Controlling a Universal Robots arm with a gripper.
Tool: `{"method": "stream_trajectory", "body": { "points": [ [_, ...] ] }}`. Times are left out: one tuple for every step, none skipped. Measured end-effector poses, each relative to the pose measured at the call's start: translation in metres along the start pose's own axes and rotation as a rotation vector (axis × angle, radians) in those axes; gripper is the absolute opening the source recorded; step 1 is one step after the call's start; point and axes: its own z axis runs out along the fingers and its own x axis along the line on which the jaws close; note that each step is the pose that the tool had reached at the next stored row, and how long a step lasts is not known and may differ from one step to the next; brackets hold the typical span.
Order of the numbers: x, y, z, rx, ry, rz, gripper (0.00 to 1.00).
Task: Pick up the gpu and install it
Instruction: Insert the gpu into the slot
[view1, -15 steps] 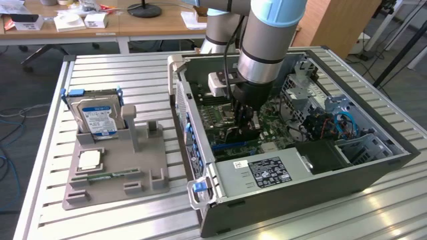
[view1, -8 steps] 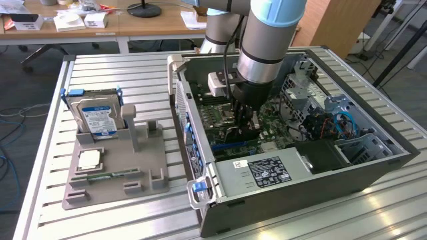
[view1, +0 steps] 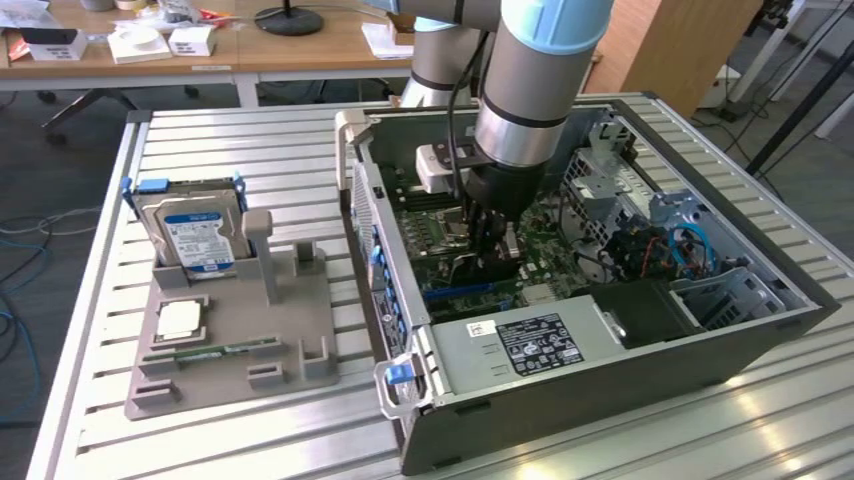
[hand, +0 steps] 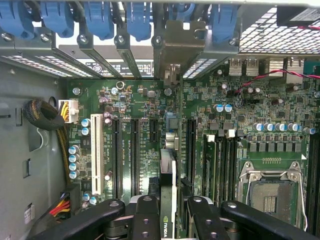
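Observation:
My gripper (view1: 491, 245) reaches down inside the open computer case (view1: 400, 330), shut on the gpu (view1: 483, 270). In the wrist view the gpu (hand: 167, 170) shows edge-on between my two black fingers (hand: 145, 220), a thin dark card with a green logo strip. It stands upright over the green motherboard (hand: 240, 110), between the long black expansion slots (hand: 135, 155). Its silver bracket (hand: 176, 47) lies up against the rear slot openings under the blue clips. Whether its edge sits in a slot I cannot tell.
A grey parts stand (view1: 227, 340) at the exterior view's left holds a blue-labelled hard drive (view1: 196, 235), a processor chip (view1: 180, 320) and a green memory stick (view1: 214, 353). Inside the case are the power supply (view1: 534, 345), cables (hand: 47, 117) and an empty processor socket (hand: 270, 195).

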Motion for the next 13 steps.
{"method": "stream_trajectory", "body": {
  "points": [
    [0.0, 0.0003, 0.0, -0.0001, 0.0001, 0.0, 0.26],
    [0.0, 0.0002, 0.0001, 0.0, 0.0, 0.0, 0.26],
    [0.0, 0.0002, 0.0001, 0.0, 0.0, 0.0, 0.26],
    [0.0, 0.0002, 0.0001, 0.0, 0.0, 0.0, 0.26],
    [0.0, 0.0002, 0.0001, 0.0, -0.0001, 0.0, 0.26],
    [0.0, 0.0002, 0.0001, 0.0, 0.0, 0.0, 0.26],
    [0.0, 0.0003, 0.0001, 0.0, 0.0, 0.0, 0.26],
    [0.0, 0.0003, 0.0001, 0.0, 0.0001, 0.0, 0.26],
    [0.0, 0.0004, 0.0001, 0.0, 0.0001, 0.0, 0.26],
    [0.0, 0.0004, 0.0001, 0.0, 0.0, 0.0, 0.26],
    [-0.0001, 0.0004, 0.0003, 0.0001, 0.0, 0.0, 0.26],
    [-0.0001, 0.0004, 0.0005, 0.0001, -0.0001, 0.0, 0.26],
    [-0.0001, 0.0004, 0.0005, 0.0, 0.0, 0.0, 0.26]
  ]
}}
